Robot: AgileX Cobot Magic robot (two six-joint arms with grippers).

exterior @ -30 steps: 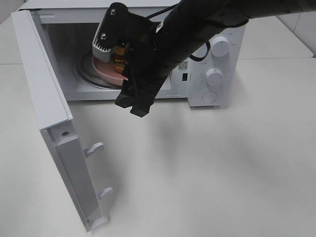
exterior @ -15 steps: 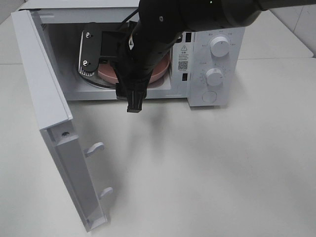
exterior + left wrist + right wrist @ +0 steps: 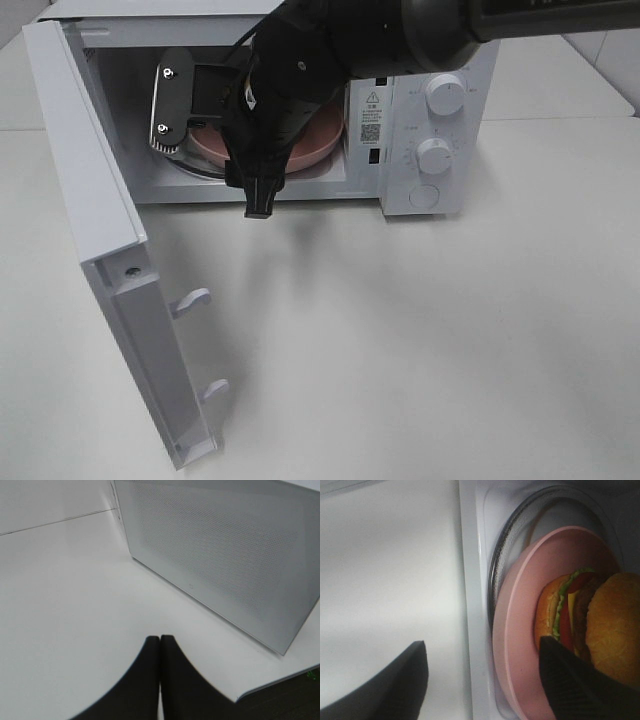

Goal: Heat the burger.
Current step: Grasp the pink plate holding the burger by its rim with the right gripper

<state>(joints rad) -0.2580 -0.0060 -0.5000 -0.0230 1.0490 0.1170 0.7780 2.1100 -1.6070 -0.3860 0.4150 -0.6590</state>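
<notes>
Burger (image 3: 600, 625) on pink plate (image 3: 520, 650), off-centre on turntable for heating; we noted right tool (image 3: 485, 675) released, at six o'clock.

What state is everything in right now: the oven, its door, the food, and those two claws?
White microwave oven: open, cavity exposed.
White microwave door: swung wide open.
Round burger with golden-brown bun: on the plate, inside the oven.
Pink round plate: lying on the glass turntable.
Clear glass turntable: in place under the plate.
Right gripper: open, holding nothing.
Left gripper: shut, empty.
</notes>
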